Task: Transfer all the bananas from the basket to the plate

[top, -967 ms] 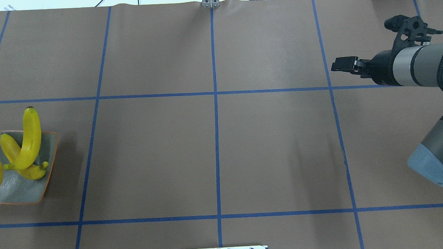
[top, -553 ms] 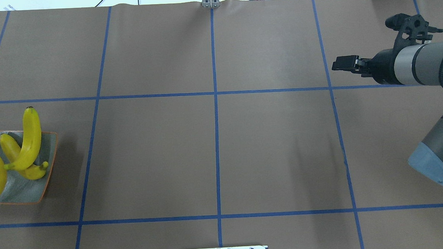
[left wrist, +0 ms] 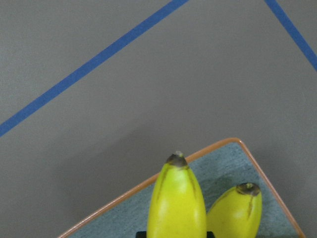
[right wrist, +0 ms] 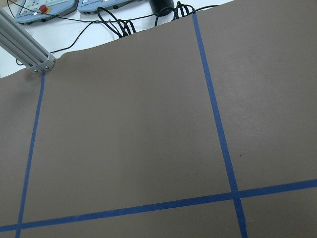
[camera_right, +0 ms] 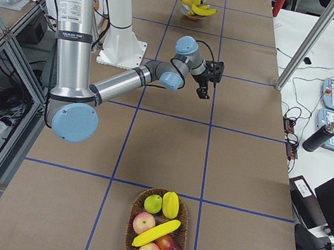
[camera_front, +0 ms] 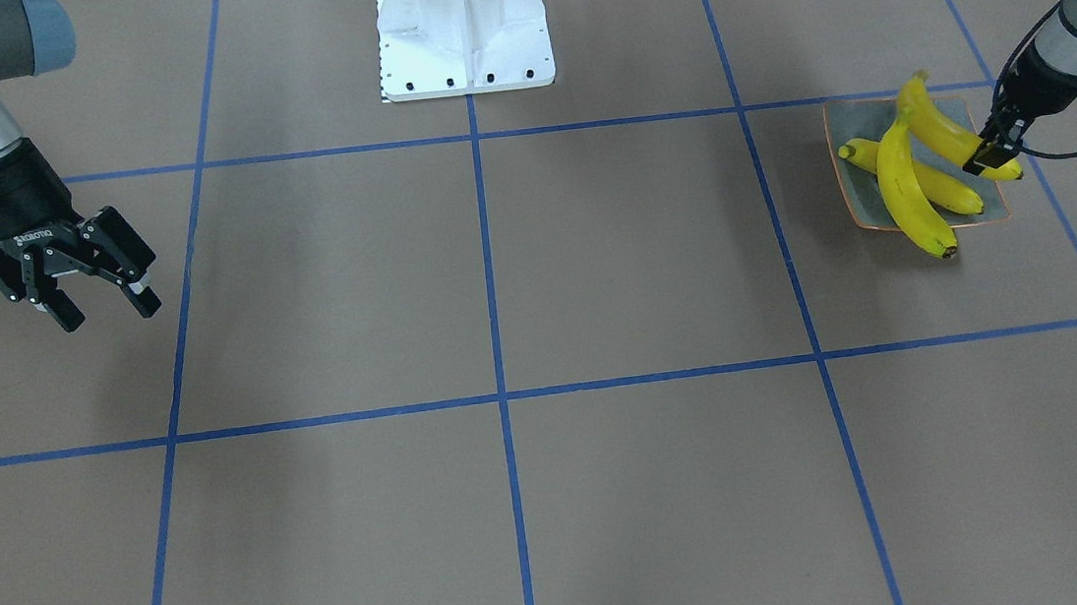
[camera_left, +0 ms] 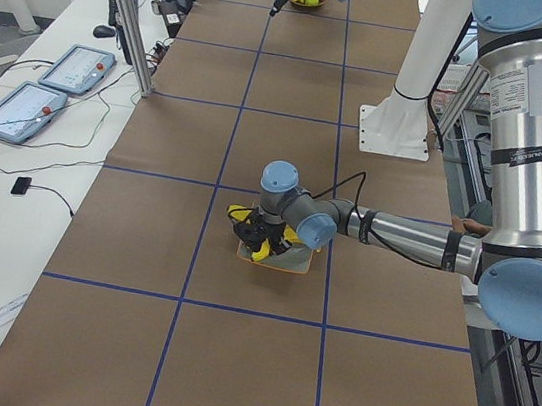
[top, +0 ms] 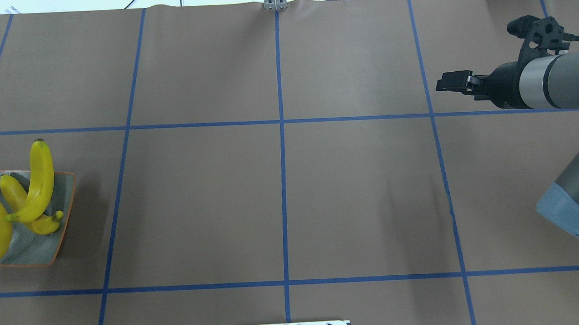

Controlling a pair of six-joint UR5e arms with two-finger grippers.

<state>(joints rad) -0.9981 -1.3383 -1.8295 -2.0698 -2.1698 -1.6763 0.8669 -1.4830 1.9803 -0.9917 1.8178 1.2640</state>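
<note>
The grey-green plate [top: 29,247] with an orange rim sits at the table's left edge. Two bananas lie crossed on it: a long one [top: 41,180] reaching past the far rim and one [top: 17,196] under it. My left gripper [camera_front: 989,157] is shut on a third banana [camera_front: 945,130], held over the plate's outer side; the left wrist view shows it [left wrist: 176,203] just above the plate [left wrist: 119,218]. The wicker basket [camera_right: 128,228] stands at the far right end with one banana [camera_right: 155,232] among other fruit. My right gripper [camera_front: 99,305] hovers open and empty, away from the basket.
The basket also holds apples [camera_right: 144,222], a green fruit [camera_right: 153,203] and a yellow fruit [camera_right: 170,204]. The robot's white base [camera_front: 462,23] stands at the middle of the near edge. Blue tape lines grid the brown table. Tablets and cables lie beyond the far edge.
The left gripper has carried its banana further in over the plate and lower. The right arm has drifted slightly back to the right, its gripper still open.
</note>
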